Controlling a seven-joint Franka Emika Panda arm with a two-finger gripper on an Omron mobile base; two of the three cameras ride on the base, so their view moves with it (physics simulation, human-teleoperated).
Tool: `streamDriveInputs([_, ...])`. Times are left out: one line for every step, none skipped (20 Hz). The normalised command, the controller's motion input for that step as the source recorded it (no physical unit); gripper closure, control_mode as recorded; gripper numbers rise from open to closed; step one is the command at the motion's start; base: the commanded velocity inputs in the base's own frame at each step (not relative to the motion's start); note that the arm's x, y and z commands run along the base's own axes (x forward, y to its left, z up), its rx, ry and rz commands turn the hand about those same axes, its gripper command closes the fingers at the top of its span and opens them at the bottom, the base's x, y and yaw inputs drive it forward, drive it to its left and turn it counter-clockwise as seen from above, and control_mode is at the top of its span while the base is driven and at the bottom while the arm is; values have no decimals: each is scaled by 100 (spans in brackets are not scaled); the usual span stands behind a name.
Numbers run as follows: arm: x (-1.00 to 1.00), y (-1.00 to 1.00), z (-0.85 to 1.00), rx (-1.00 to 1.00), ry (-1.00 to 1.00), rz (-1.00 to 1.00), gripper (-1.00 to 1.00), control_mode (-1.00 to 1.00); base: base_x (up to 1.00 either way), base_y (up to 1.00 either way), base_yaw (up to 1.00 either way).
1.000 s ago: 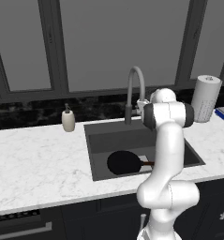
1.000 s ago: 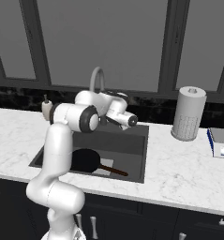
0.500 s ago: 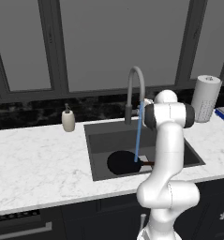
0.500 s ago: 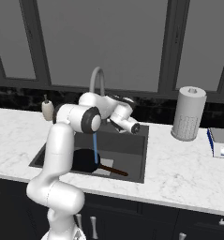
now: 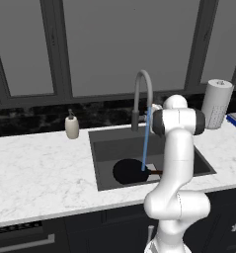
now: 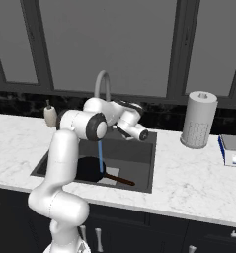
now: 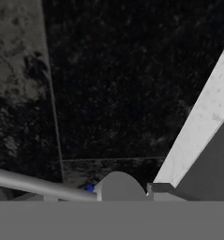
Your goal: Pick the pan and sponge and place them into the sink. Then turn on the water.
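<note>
White arm rises from the base, upper link vertical, dark-jointed elbow at the top. Forearm runs away from the cameras, roughly level. In the right base view the wrist bends and slants down to the right, ending in a dark round cap; the gripper points left, toward the faucet. Finger spacing too small to make out there; whether the jaws stand apart cannot be told.

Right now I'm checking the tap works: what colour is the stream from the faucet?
Blue: the water falls onto the pan, clearest in the left base view.
</note>
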Motion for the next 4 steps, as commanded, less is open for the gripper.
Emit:
streamDriveInputs([0,0,0,0,0,0,100,-100,0,0,0])
streamDriveInputs([0,0,0,0,0,0,100,-100,0,0,0])
streamDriveInputs([0,0,0,0,0,0,100,-100,0,0,0])
streamDriveInputs([0,0,0,0,0,0,100,-100,0,0,0])
